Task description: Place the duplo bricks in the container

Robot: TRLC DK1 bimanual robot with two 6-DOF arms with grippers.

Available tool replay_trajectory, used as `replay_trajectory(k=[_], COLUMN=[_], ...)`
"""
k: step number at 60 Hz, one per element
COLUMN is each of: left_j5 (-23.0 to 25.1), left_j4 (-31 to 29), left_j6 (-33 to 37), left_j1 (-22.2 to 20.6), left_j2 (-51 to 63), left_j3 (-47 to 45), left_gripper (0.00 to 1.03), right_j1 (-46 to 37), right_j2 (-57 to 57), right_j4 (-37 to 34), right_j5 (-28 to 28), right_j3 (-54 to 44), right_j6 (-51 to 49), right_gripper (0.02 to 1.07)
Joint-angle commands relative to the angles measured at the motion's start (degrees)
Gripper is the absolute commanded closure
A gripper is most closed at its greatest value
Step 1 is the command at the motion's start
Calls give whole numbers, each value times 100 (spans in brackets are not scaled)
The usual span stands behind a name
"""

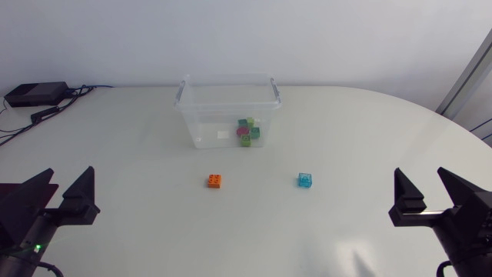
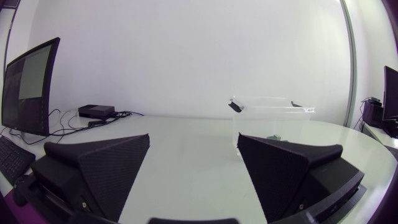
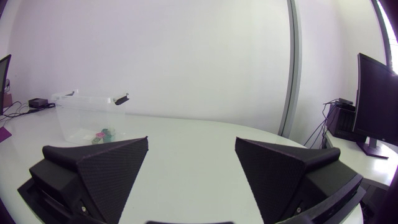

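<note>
Two bricks outstanding; both arms parked at the near table edge.
The orange brick (image 1: 214,181) and blue brick (image 1: 305,180) lie well apart on the table (image 1: 138,146), in front of the container (image 1: 207,123), which holds apparently several bricks (image 1: 247,131). Left gripper (image 1: 71,175) and right gripper (image 1: 420,175): fingers wide apart, empty. Risk: an off-centre closure skids a loose brick away; a low carry strikes the container wall.

orange brick (image 1: 214,181), translucent blue brick (image 1: 305,180), clear container (image 1: 207,121)
</note>
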Motion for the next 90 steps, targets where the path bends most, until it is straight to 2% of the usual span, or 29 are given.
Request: replay_trajectory(k=[1, 38, 62, 70, 84, 90], left_j5=[-40, -32, -32, -32, -32, -40], left_j4=[47, 56, -515, -568, -770, -1377], left_j6=[44, 97, 80, 80, -35, -316], left_j1=[-36, -45, -221, -300, -397, -581], left_j2=[-63, -71, -10, 359, 1678, 2680], left_j3=[-113, -60, 687, 1012, 1918, 2630], left_gripper=[4, 4, 5, 6, 6, 6], right_j1=[-3, 24, 164, 208, 244, 261], right_j2=[-30, -38, 41, 234, 1245, 1904], right_j4=[-38, -30, -425, -478, -478, -513], right_j5=[-32, -49, -49, -49, -41, -41], right_j3=[-89, -71, 544, 755, 1362, 1740], right_j6=[83, 65, 39, 12, 21, 39], right_gripper=[6, 6, 6, 6, 6, 6])
